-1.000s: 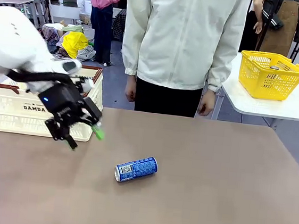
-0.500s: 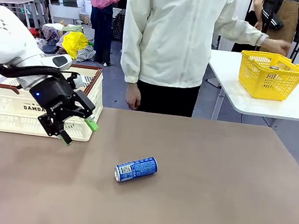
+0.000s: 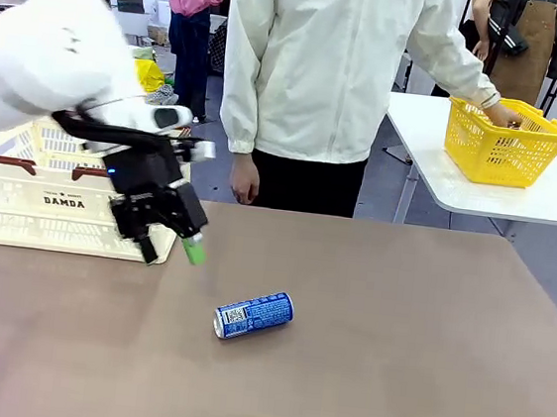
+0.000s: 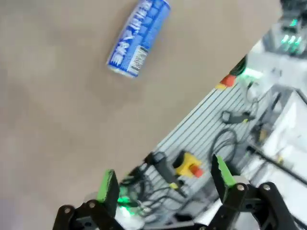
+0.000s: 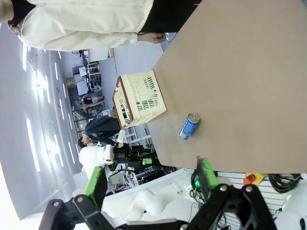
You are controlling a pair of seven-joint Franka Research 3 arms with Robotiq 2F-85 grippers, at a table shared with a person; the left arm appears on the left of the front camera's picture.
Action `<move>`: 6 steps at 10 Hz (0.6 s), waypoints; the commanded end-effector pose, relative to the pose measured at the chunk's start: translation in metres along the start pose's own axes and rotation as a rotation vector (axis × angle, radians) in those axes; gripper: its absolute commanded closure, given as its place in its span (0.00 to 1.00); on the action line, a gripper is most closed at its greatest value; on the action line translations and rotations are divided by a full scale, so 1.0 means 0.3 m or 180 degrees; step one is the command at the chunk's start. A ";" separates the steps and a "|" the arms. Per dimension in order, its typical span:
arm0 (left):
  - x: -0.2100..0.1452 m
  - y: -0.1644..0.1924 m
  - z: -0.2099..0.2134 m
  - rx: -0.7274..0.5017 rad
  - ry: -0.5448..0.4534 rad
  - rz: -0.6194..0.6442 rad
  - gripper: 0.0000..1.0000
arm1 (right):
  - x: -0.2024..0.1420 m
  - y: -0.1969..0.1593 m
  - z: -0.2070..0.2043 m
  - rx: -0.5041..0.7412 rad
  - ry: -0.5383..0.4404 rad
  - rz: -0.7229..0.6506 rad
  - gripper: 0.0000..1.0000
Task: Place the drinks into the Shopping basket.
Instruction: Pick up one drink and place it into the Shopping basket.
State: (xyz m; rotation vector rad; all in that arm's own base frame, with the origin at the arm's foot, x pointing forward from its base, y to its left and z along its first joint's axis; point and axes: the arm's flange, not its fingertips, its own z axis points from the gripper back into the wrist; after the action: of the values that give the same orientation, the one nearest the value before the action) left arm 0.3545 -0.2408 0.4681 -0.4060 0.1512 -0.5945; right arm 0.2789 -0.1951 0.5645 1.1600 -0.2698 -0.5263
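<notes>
Left end effector (image 3: 170,251), black with green pads, hangs spread wide and empty over the broad brown worktop (image 3: 395,330). It is just in front of the near right corner of the large cream-white slotted plastic Shopping basket (image 3: 20,203) with a dark brown rim, which sits at the worktop's far left. Right end effector (image 5: 150,177) is likewise splayed with nothing between its fingers, and the slim blue metal drink can (image 3: 253,314) with white lettering lies on its side near the worktop's middle, outside the basket and apart from the left end effector.

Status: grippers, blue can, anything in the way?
Left gripper open, empty, beside cream slotted plastic basket. Right gripper open, empty. Slim blue metal can on its side on table, untouched. Nothing between it and left gripper.
</notes>
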 end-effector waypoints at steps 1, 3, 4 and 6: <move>0.104 -0.027 -0.045 0.0714 -0.0131 -0.1781 0.00 | 0.002 0.013 0.005 0.0025 0.0007 -0.0036 0.00; 0.088 -0.132 -0.130 0.1416 -0.0968 -0.2723 0.00 | 0.002 0.013 0.005 0.0025 0.0007 -0.0036 0.00; 0.063 -0.153 -0.154 0.1534 -0.1341 -0.2985 0.00 | 0.002 0.013 0.005 0.0025 0.0007 -0.0036 0.00; 0.129 -0.198 -0.117 0.1137 -0.0232 -0.1805 0.00 | 0.002 0.013 0.005 0.0025 0.0007 -0.0036 0.00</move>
State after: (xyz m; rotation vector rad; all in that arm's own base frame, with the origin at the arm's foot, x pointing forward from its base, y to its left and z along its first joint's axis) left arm 0.3376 -0.3218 0.4592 -0.0823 -0.3080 -1.2185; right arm 0.2790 -0.1953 0.5645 1.1599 -0.2695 -0.5266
